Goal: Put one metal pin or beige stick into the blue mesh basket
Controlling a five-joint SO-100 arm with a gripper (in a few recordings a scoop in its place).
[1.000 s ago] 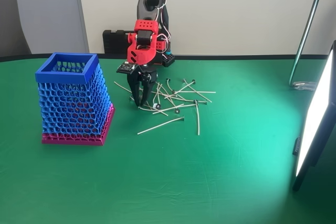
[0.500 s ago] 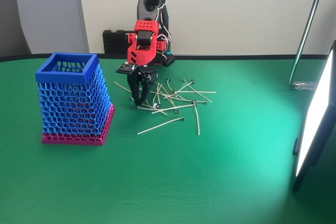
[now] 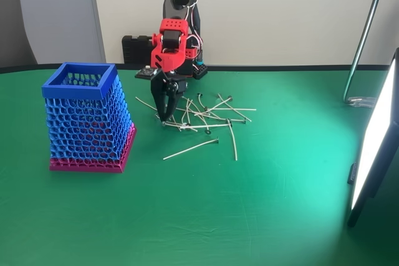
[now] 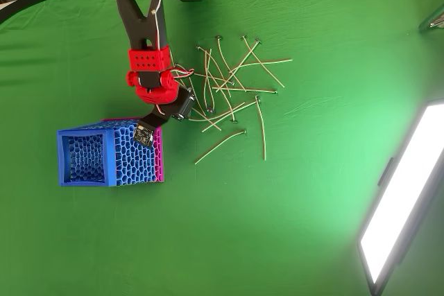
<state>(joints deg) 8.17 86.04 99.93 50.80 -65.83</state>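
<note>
Since a second ago the gripper (image 3: 164, 119) has narrowed and risen slightly, apparently pinching a beige stick (image 3: 187, 128) (grasp unconfirmed); blue mesh basket (image 3: 87, 118) awaits transfer.

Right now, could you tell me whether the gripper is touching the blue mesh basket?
Apart. In the fixed view, green cloth shows between the gripper over the sticks and the blue mesh basket.
</note>
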